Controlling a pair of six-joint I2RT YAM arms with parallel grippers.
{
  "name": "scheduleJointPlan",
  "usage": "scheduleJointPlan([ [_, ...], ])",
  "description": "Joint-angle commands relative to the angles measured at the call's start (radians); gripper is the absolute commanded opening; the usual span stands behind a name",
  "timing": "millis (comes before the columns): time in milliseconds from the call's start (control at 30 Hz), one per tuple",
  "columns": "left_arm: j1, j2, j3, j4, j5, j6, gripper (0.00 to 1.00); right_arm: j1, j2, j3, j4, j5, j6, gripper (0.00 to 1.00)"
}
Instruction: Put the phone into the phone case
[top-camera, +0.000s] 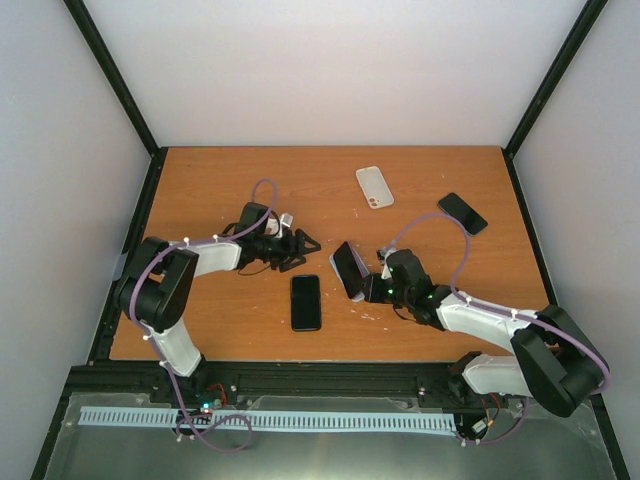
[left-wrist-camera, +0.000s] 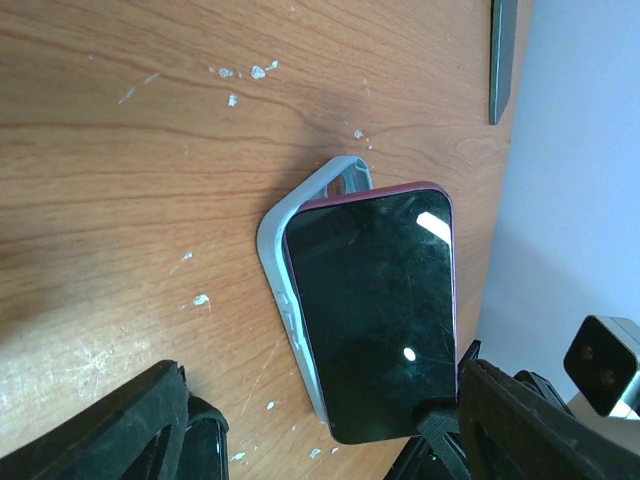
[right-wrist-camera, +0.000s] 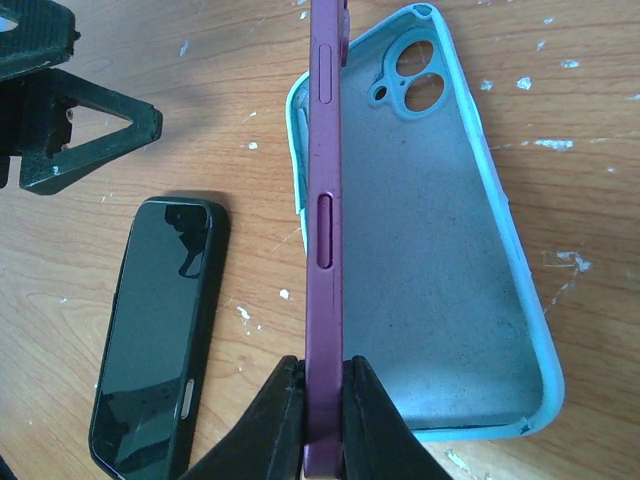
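Note:
A purple phone (right-wrist-camera: 325, 200) stands on its long edge, and my right gripper (right-wrist-camera: 323, 400) is shut on its near end. Its lower edge rests along the left wall of a light blue phone case (right-wrist-camera: 430, 250) that lies open side up on the table. In the top view the phone (top-camera: 349, 270) leans at the table's middle with the right gripper (top-camera: 372, 285) to its right. My left gripper (top-camera: 300, 247) hovers open just to its left, holding nothing. Its wrist view shows the phone's dark screen (left-wrist-camera: 380, 310) tilted over the case (left-wrist-camera: 280, 250).
A dark phone (top-camera: 306, 302) lies flat near the front, left of the case. At the back of the wooden table (top-camera: 200, 190) lie a white case (top-camera: 375, 187) and a black phone (top-camera: 462, 212). A black frame rims the table.

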Motion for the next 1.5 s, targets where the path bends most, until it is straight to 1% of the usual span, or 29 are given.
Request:
scheduleJointPlan([
  [0,-0.010,0.032,0.044,0.035,0.006,-0.005,0.74,-0.005,0.025,-0.008,-0.048,0.059,-0.030,0.09],
  [133,-0.010,0.055,0.051,0.041,0.013,-0.003,0.73,-0.004,-0.010,0.061,-0.176,0.081,-0.083,0.08],
  [233,-0.010,0.057,0.049,0.045,0.012,-0.005,0.73,-0.010,-0.025,0.090,-0.219,0.090,-0.135,0.08],
  [333,-0.010,0.060,0.049,0.045,0.012,-0.004,0.73,-0.026,-0.009,0.088,-0.205,0.071,-0.185,0.08],
  [467,-0.010,0.064,0.048,0.047,0.013,-0.005,0.73,-0.045,0.058,0.095,-0.199,0.036,-0.221,0.08],
  [733,-0.011,0.081,0.061,0.047,0.018,0.001,0.73,-0.053,0.088,0.089,-0.186,0.008,-0.275,0.07],
  [900,-0.012,0.109,0.082,0.056,0.025,-0.003,0.66,-0.065,0.130,0.107,-0.184,-0.118,-0.310,0.07],
  [1000,-0.015,0.129,0.098,0.060,0.028,-0.006,0.65,-0.065,0.151,0.105,-0.159,-0.203,-0.300,0.07],
  [1067,-0.019,0.140,0.105,0.065,0.030,-0.008,0.63,-0.065,0.161,0.110,-0.150,-0.243,-0.282,0.07],
  [1267,-0.024,0.174,0.106,0.078,0.031,-0.019,0.52,-0.065,0.187,0.140,-0.179,-0.292,-0.266,0.07],
  [1467,-0.031,0.209,0.110,0.091,0.035,-0.025,0.51,-0.065,0.184,0.142,-0.185,-0.333,-0.279,0.06],
])
